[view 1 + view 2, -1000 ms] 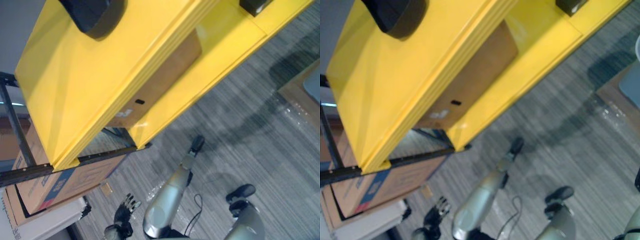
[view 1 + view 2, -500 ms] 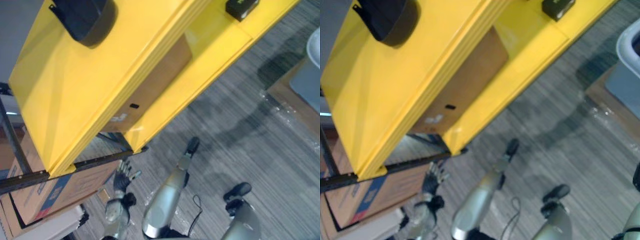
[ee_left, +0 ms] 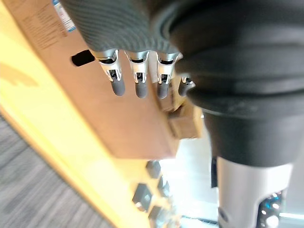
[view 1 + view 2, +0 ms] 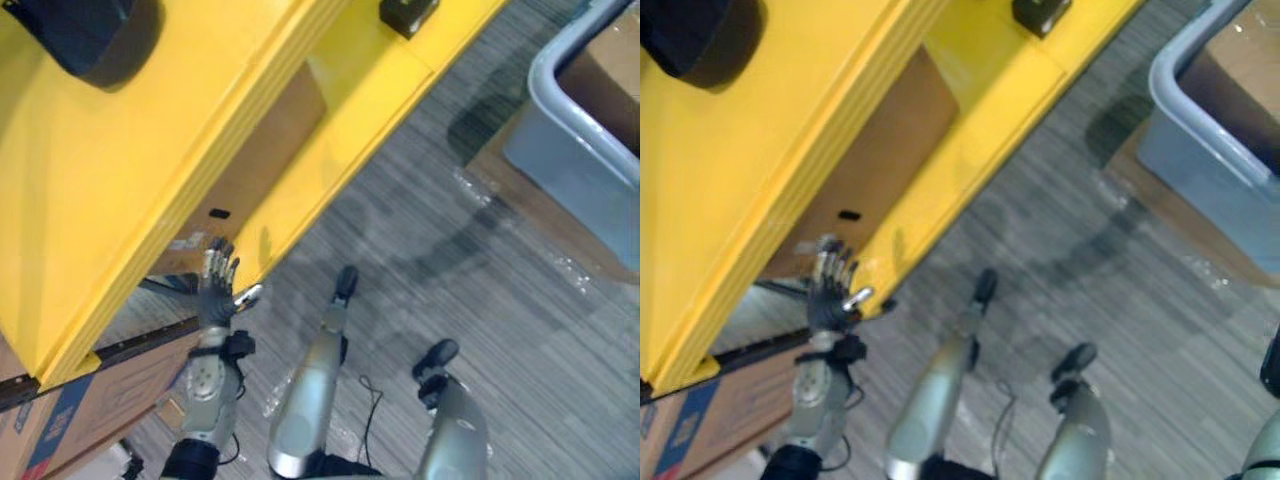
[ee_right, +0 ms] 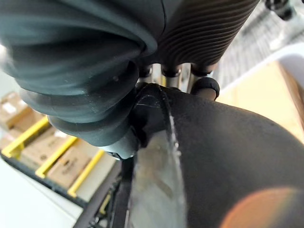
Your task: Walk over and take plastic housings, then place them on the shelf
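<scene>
Currently the R hand (image 5: 205, 87) has the task item. Its fingers are curled over the far rim of a dark housing (image 5: 218, 156), which sits palm-side of them, so I read the grip as clenched on the part. Long axis of the housing: cannot tell, it is too close to the wrist cam.

The L hand (image 4: 213, 298) is raised with its fingers (image 4: 217, 262) straight and slightly spread, holding nothing. Their tips are near the front edge of the shelf (image 4: 120, 170). The face of the box (image 4: 270, 150) lies just beyond the tips, under the top board.

Key relation for the next move (my judgement):
- The shelf lies beyond the L fingertips, so the empty hand is the nearer one.
- The loaded R hand works from the robot's R side, the bin (image 4: 575, 150) side, so it is prob. farther from the shelf.
- I'd expect the body to turn or step in, or the R arm to reach across, before I let go.

Ref: a big housing (image 4: 85, 35) lies on the top board, and several small dark things on the lower board. The bare yellow beside the big housing looks like a usable drop zone. Keep the L fingers clear of the R hand's path.
</scene>
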Available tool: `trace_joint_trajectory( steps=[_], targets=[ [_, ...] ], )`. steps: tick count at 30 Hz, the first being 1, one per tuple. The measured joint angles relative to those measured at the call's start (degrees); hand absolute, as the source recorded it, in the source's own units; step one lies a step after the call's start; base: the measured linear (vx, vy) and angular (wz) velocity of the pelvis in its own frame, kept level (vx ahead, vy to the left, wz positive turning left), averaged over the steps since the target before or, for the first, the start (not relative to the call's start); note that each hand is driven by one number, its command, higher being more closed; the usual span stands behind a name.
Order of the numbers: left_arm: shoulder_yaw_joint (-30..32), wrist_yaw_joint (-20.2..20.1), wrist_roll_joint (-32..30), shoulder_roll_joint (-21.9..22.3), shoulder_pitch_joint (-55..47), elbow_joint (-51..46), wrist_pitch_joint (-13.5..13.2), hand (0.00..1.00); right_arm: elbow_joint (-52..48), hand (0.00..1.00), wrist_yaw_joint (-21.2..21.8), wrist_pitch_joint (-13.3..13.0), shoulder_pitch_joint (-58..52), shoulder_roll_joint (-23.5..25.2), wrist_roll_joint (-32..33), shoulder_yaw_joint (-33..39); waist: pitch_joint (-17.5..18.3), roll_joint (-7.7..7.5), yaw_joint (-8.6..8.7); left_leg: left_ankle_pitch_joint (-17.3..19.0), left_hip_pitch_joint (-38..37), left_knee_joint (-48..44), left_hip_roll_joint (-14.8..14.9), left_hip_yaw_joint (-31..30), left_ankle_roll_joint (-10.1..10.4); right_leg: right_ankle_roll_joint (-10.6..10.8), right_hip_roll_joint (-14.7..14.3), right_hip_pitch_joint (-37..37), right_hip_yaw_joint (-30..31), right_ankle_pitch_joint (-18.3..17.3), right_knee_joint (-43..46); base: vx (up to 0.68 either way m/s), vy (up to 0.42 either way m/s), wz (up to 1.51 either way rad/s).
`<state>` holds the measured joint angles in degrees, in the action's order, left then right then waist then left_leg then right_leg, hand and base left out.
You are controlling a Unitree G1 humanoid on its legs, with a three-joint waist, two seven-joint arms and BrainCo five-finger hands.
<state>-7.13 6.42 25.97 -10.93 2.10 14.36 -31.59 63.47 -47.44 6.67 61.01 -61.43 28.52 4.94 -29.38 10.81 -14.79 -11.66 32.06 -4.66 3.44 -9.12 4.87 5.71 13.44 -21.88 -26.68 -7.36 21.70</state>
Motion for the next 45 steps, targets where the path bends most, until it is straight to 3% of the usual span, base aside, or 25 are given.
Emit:
trace_joint_trajectory(
  steps=[10, 17, 22, 25, 26, 29, 38, 45],
  targets=[
    [-0.80, 2.04, 0.00, -0.03, 1.32, 1.00, 0.03, 0.00, 5.03, 1.00, 3.71, 0.68, -1.38, 0.85, -0.03, 4.60, -0.08, -0.12, -0.50, -0.24, 3.55, -0.98, 0.12, -0.59, 0.25, 0.03, -0.50, -2.57, -0.27, 0.74, -0.57, -0.02, -0.044, 0.01],
    [-2.94, 2.29, 0.02, 0.05, 2.77, 2.92, 0.25, 0.00, 5.12, 1.00, 3.72, 0.41, -2.78, 1.46, -0.10, 5.16, -0.01, -0.02, -1.94, -0.24, 5.46, -1.57, 0.11, -0.82, 0.24, 0.00, -0.39, -4.54, -0.13, 0.71, 0.15, -0.02, -0.042, -0.01],
    [-3.63, 2.27, 0.12, 0.23, 2.80, 5.22, 0.30, 0.00, 4.81, 1.00, 1.68, 0.42, -2.86, 1.34, -0.25, 4.92, 0.07, 0.10, -3.25, -0.24, 6.27, -1.72, -0.10, -0.68, 0.24, -0.06, 0.36, -6.00, 0.07, 0.40, 1.39, -0.01, -0.031, -0.01],
    [-5.03, 2.16, 0.23, 0.30, 2.65, 5.21, 0.21, 0.00, 4.15, 1.00, -2.25, 0.42, -1.68, 1.29, -0.30, 3.67, 0.17, 0.26, -3.58, -0.26, 6.98, -1.90, -0.26, -1.20, 0.27, -0.09, 0.55, -6.50, -0.25, 0.12, 1.84, 0.00, -0.030, 0.07],
    [-5.22, 2.10, 0.24, 0.40, 2.54, 5.22, 0.20, 0.00, 3.45, 0.00, -3.56, 0.42, -1.06, 1.10, -0.32, 3.14, 0.17, 0.26, -3.69, -0.29, 7.18, -1.88, -0.27, -1.21, 0.30, -0.09, 0.58, -6.78, -0.25, 0.11, 1.91, 0.00, -0.034, 0.01],
    [-5.17, 1.73, 0.54, 0.49, 2.16, 5.19, -0.33, 0.00, 1.20, 0.00, -7.77, 0.66, 1.45, -0.30, -2.40, -0.23, 0.18, 0.27, -3.92, -0.30, 7.61, -2.01, -0.55, -1.29, 0.31, -0.05, 1.02, -7.41, -0.28, -0.33, 2.64, 0.01, -0.044, 0.04],
    [-4.15, -0.36, 0.75, 0.65, 1.33, 4.46, -0.94, 0.00, -2.81, 0.00, -13.25, 0.32, 3.31, -2.50, -4.79, -0.66, 0.18, 0.27, -4.59, -0.14, 8.00, -3.53, -0.69, -2.58, 0.30, -0.21, 0.83, -6.35, -1.46, -0.63, 2.44, 0.00, -0.039, 0.05],
    [-0.83, -0.86, 1.18, 0.66, -2.24, 2.35, -0.95, 0.00, -6.75, 0.00, -13.76, -3.12, 2.43, -2.49, -7.09, -0.57, 0.12, 0.18, -3.66, -0.09, 6.70, -3.83, -0.21, -2.88, 0.46, -0.35, 0.14, -4.56, -1.57, -0.50, 1.95, -0.04, -0.032, -0.01]
  ],
)
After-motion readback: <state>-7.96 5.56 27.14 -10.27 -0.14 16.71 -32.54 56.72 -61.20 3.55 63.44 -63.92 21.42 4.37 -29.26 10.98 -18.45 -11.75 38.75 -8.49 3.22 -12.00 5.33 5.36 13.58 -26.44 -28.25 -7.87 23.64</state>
